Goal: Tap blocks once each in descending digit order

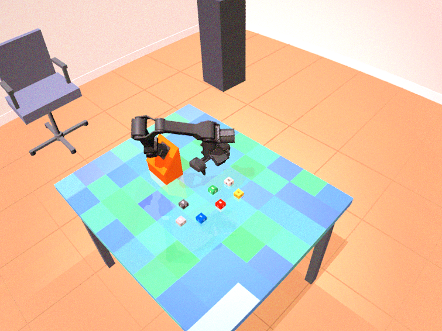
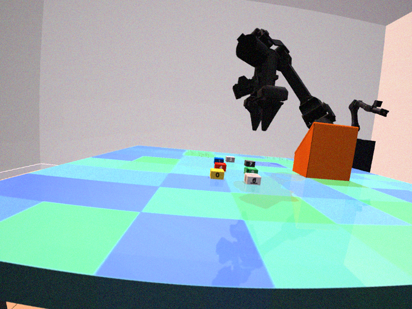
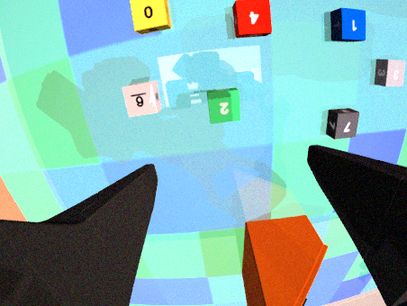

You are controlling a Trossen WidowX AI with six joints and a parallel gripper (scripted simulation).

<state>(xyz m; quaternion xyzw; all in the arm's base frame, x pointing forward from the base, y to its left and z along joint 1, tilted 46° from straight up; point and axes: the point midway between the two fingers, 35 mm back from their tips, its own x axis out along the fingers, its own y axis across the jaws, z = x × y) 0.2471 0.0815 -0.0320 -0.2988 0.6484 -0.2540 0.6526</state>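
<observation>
My gripper (image 2: 259,129) (image 3: 232,162) is open and empty, high above the table and short of the blocks. A dark grey block (image 1: 183,204) (image 3: 343,123) shows 7. A white block (image 1: 228,181) (image 2: 252,178) (image 3: 135,107) shows an underlined digit, 6 or 9; I cannot tell which. A red block (image 1: 220,204) (image 3: 252,18) shows 4. A pale pink block (image 1: 180,221) (image 3: 395,73) shows 3. A green block (image 1: 212,189) (image 3: 217,114) shows 2. A blue block (image 1: 201,218) (image 3: 348,24) shows 1. A yellow block (image 1: 238,193) (image 2: 217,174) (image 3: 150,20) shows 0. The blocks stand apart.
An orange wedge-shaped block (image 1: 173,168) (image 2: 330,152) (image 3: 284,252) stands by the arm's base. A white panel (image 1: 223,317) lies at the table's near corner in the top view. A chair (image 1: 44,94) and a dark pedestal (image 1: 221,42) stand off the table.
</observation>
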